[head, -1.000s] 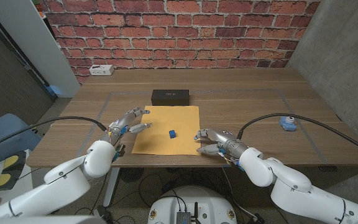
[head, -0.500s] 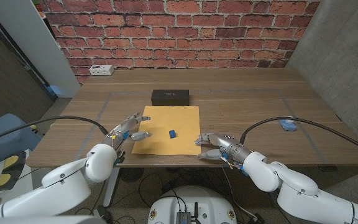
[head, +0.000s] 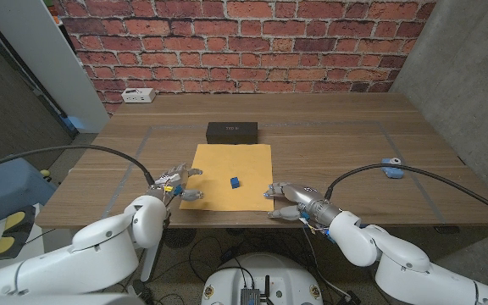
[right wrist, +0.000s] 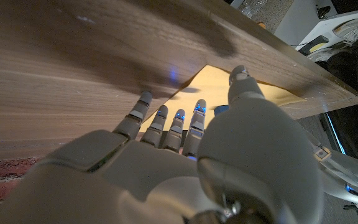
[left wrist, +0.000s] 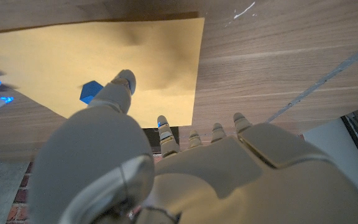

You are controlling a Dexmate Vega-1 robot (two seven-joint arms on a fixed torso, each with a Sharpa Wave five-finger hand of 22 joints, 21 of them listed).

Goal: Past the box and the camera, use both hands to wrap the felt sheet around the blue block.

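Observation:
A yellow felt sheet (head: pixel 230 169) lies mid-table, with a small blue block (head: pixel 235 181) on its near half. My left hand (head: pixel 176 185) hovers at the sheet's near left corner with fingers spread and nothing in them. In the left wrist view its thumb reaches over the felt sheet (left wrist: pixel 73 56) toward the blue block (left wrist: pixel 90 92). My right hand (head: pixel 291 202) is at the near right corner, also spread and holding nothing. Its fingertips (right wrist: pixel 178 117) point at the felt sheet's edge (right wrist: pixel 260 93).
A black box (head: pixel 232 131) stands just beyond the sheet's far edge. A small blue camera (head: pixel 390 168) sits far right on the table, and a white power strip (head: pixel 139 96) lies at the back left. The table's front edge runs just behind both hands.
Both hands have drawn back toward the table's front edge; the left one has slid down along the sheet's left side to its near corner. Sheet and block have not moved.

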